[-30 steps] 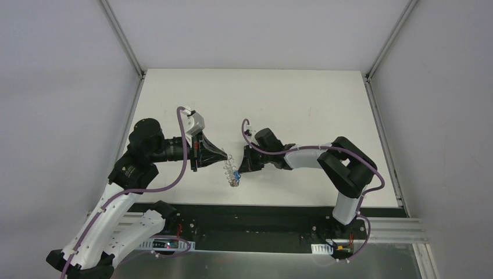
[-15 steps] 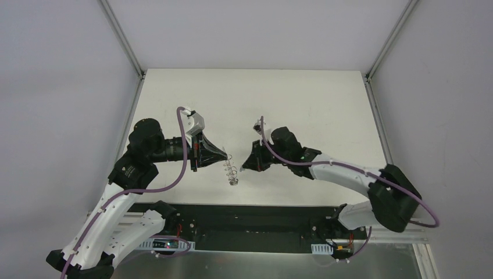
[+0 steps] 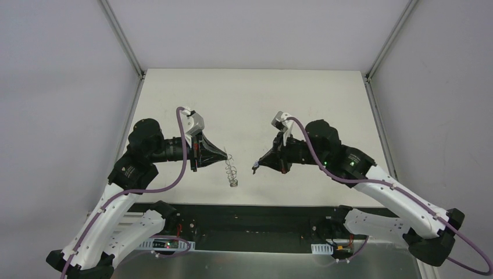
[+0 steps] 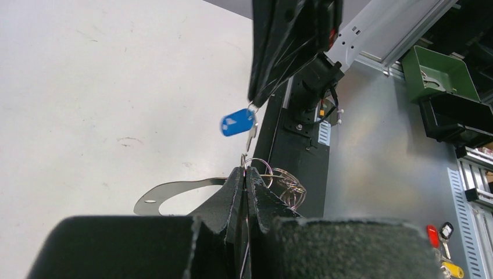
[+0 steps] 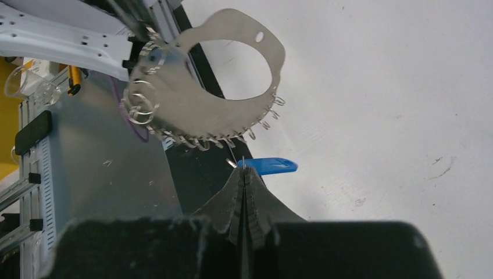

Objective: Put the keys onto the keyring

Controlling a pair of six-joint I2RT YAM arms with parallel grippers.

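While left fingers [image 4: 232, 195] clamp keyring [image 5: 195, 119], right fingers [image 5: 229, 197] pinch blue key [image 5: 268, 166], white tabletop [image 3: 261, 99], grey walls [image 3: 58, 87].

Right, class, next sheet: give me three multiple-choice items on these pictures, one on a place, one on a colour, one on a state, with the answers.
1. Where is the key? A) in the left gripper B) threaded on the keyring C) at the tips of the right gripper
2. What colour is the key's head? A) red B) blue C) green
3. The left gripper is: A) shut on the keyring B) open C) shut on the key
Answers: C, it hangs from the pinched tips; B, bright blue in both wrist views; A, its fingers are closed on the ring's edge.
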